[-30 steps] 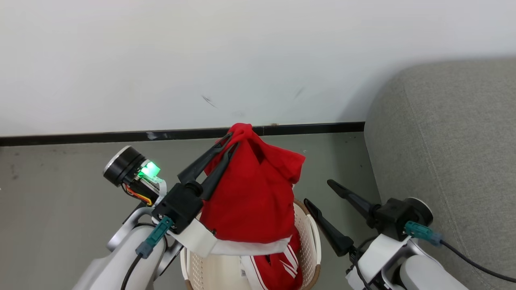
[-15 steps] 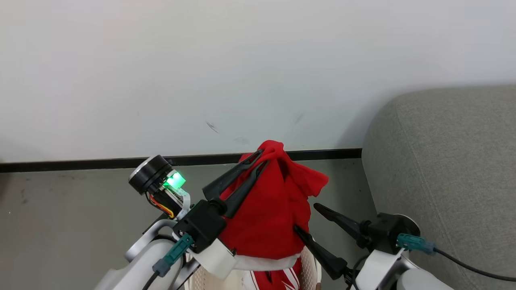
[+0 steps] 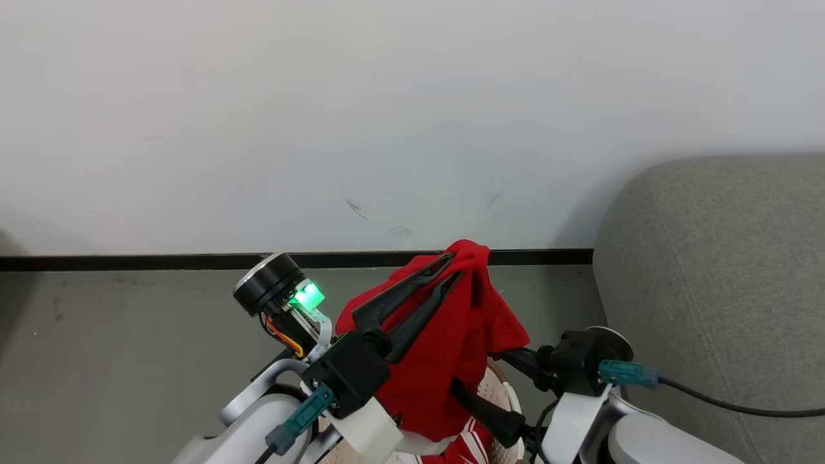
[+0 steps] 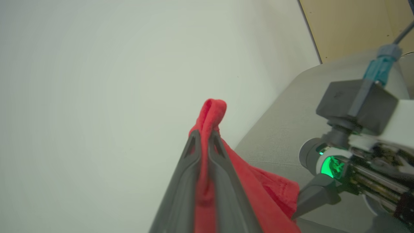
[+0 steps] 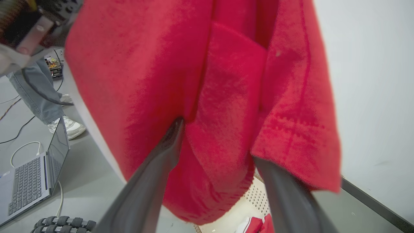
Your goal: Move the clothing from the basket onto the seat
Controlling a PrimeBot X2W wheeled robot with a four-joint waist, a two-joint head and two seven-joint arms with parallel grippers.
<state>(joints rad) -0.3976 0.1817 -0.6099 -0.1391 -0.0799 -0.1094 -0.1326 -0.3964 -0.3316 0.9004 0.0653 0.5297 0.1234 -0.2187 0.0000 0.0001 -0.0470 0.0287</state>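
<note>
Clothing [image 3: 445,348], plain fuzzy red with a white hem, hangs bunched from the left gripper [image 3: 455,266], whose fingers pinch it tight, above the basket [image 3: 501,388] and near the grey seat [image 3: 709,290]. The right gripper [image 5: 217,140] gapes wide, straddling a fold. A white-striped red piece [image 3: 465,444] lies in the basket.

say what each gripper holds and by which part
Left gripper pinches the red garment by a bunched fold at its top. Right gripper is open astride it, holding nothing.
</note>
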